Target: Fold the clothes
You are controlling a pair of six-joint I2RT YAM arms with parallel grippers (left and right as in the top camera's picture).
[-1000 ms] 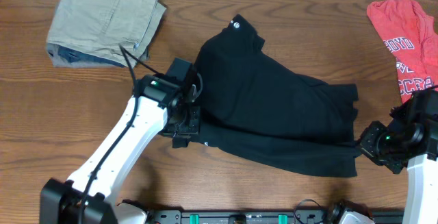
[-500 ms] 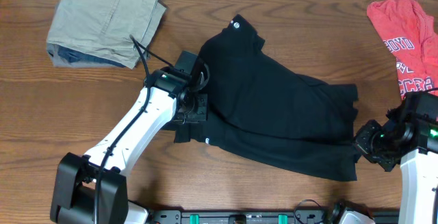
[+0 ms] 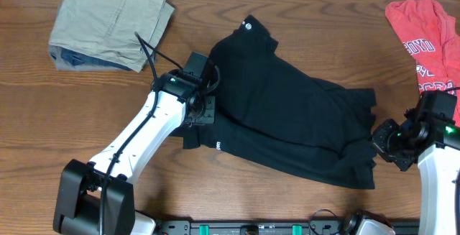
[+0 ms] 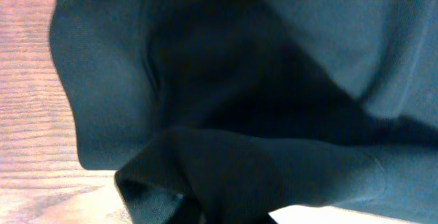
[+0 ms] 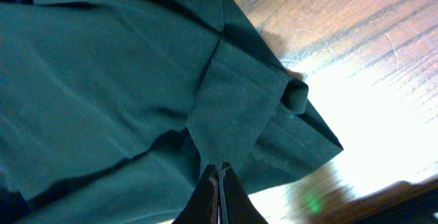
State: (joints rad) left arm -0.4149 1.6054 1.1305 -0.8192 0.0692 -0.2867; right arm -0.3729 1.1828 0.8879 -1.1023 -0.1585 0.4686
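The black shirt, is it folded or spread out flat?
Half-folded: the black shirt lies rumpled on the table, one layer doubled over another along its lower edge, not a neat bundle.

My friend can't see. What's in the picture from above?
A black shirt lies crumpled across the middle of a wooden table, with the left gripper at its left edge and the right gripper pinching its right edge. Folded khaki trousers sit top left, a red T-shirt top right.

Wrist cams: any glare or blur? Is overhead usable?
Left wrist: soft focus, black shirt fills the frame, folds barely separate, table washed pale. Right wrist: sharp fabric, but glare blows out the wood on the right. Overhead: even light, crisp, shirt detail crushed.
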